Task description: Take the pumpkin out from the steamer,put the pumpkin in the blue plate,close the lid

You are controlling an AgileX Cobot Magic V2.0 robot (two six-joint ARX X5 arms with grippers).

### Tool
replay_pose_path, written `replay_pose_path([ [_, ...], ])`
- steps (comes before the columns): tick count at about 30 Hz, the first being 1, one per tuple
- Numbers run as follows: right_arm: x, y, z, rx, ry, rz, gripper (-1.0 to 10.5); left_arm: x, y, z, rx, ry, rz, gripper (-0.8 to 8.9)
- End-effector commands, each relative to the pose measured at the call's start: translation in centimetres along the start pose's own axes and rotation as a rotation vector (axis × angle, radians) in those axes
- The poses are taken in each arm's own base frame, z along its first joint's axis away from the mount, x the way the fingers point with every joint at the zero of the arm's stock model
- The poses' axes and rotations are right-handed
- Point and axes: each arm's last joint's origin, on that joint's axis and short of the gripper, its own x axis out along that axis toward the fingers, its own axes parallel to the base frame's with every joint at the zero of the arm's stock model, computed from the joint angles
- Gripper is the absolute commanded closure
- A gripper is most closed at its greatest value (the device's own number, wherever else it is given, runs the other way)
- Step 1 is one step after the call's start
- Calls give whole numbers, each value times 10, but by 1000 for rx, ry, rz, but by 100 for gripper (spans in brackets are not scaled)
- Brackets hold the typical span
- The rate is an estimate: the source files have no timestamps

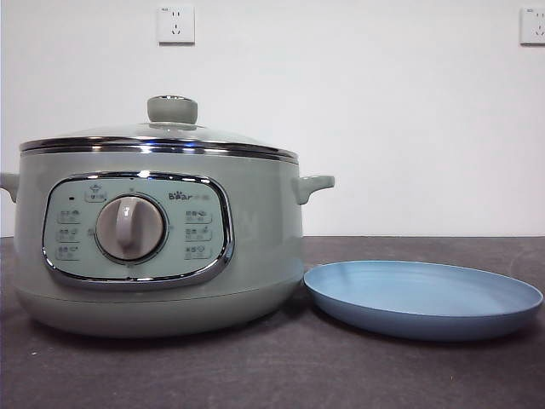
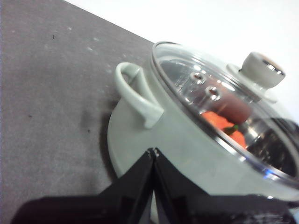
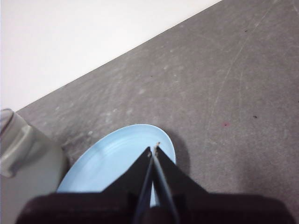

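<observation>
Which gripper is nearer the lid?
Left. The left gripper, jaws shut, hangs beside the steamer just below the lid. The right gripper, also shut, is over the blue plate, on the steamer's other side.

right gripper [image 3: 154, 150] (jaws together), over blue plate [image 3: 107, 163]

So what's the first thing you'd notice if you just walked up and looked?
The big green steamer fills one side of the dark table, its glass lid still on. Through that lid, in the left wrist view, something orange peeks out: the pumpkin inside. Beside the pot lies the empty blue plate, and above it hangs the right tool, shut.
</observation>
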Motion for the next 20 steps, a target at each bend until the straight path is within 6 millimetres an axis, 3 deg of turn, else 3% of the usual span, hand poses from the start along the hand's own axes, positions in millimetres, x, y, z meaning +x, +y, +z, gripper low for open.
replay_pose_path([
  [1, -7, 8, 15, 23, -6, 5, 957, -9, -12, 18, 12, -43, -6, 822],
  [10, -21, 35, 65, 11, 0, 2, 957, -20, -40, 68, 110, -12, 25, 822],
  [20, -10, 64, 120, -170, 77, 87, 948, 0, -67, 131, 241, 81, -28, 821],
])
